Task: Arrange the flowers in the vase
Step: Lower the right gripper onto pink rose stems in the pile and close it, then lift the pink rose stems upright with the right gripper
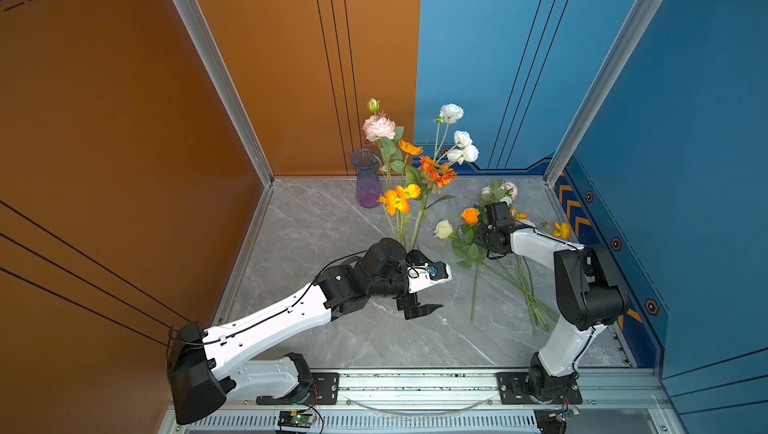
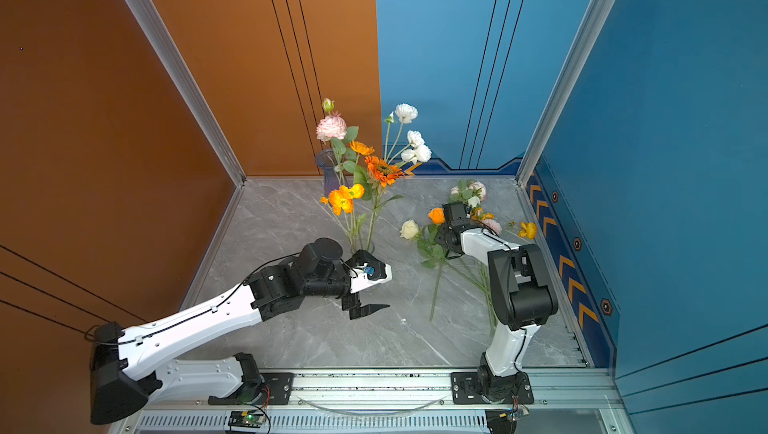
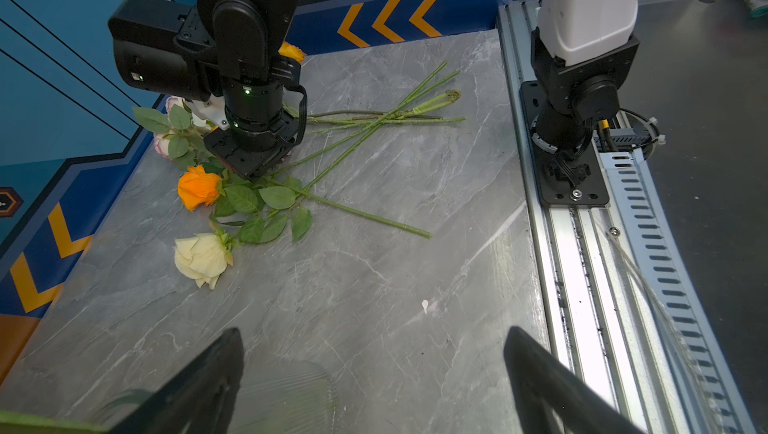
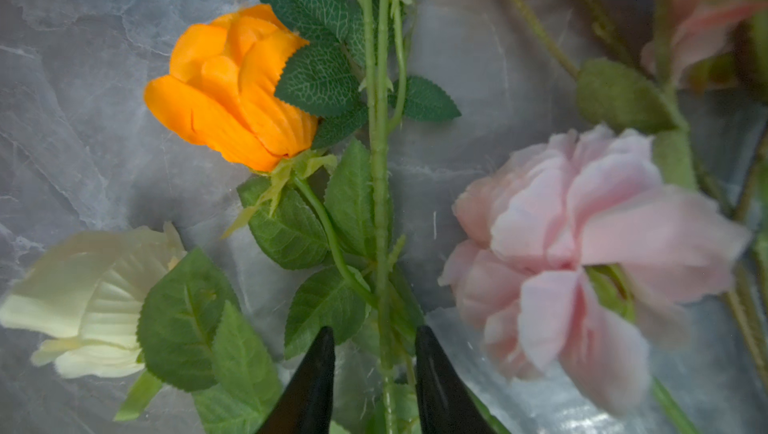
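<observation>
Some flowers (image 1: 436,174) are stood in the vase (image 3: 291,390), others left lying at right. A stem (image 4: 380,203) is straddled, ungripped, by the half-open right gripper (image 4: 375,330); left gripper (image 3: 376,332) spread wide, empty.

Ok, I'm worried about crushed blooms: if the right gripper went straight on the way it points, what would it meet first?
Probably the green stem running between the open jaws of the right gripper, then the table under it. The orange bud and pink bloom lie to either side, off that line.
</observation>
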Tool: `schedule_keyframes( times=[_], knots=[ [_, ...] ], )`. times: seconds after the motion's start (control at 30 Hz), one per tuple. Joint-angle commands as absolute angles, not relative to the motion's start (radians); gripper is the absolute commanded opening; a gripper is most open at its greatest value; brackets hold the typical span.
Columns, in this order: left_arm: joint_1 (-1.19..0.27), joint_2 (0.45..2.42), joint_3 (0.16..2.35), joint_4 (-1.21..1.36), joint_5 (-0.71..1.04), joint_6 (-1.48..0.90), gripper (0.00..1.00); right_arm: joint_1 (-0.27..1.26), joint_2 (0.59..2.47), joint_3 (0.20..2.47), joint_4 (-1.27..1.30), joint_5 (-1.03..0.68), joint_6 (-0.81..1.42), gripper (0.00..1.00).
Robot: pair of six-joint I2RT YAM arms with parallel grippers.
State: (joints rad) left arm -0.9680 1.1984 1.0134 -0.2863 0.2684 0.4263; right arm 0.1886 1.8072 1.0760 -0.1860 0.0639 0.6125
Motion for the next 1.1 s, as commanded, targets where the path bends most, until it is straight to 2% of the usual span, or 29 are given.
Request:
schedule_keyframes(
  times=[0.0, 0.07, 0.33, 0.6, 0.77, 1.0, 1.07],
  knots=[
    [-0.967, 1.188, 1.003, -0.28, 0.265, 0.432, 0.98, 0.189, 1.833, 1.104, -0.194, 0.104, 0.634, 0.33],
    [-0.969, 1.188, 1.003, -0.28, 0.266, 0.433, 0.98, 0.19, 1.844, 1.112, -0.195, 0.108, 0.634, 0.28],
    [-0.968, 1.192, 1.002, -0.279, 0.268, 0.434, 0.98, 0.197, 1.873, 1.129, -0.212, 0.113, 0.632, 0.22],
    [-0.969, 1.195, 1.003, -0.282, 0.268, 0.435, 0.98, 0.203, 1.902, 1.149, -0.236, 0.113, 0.624, 0.2],
    [-0.97, 1.198, 1.003, -0.284, 0.264, 0.437, 0.98, 0.204, 1.9, 1.153, -0.24, 0.113, 0.621, 0.09],
    [-0.971, 1.201, 1.005, -0.287, 0.263, 0.437, 0.98, 0.204, 1.866, 1.157, -0.269, 0.128, 0.603, 0.0],
    [-0.97, 1.199, 1.006, -0.287, 0.264, 0.437, 0.98, 0.205, 1.844, 1.155, -0.28, 0.131, 0.595, 0.0]
  ],
)
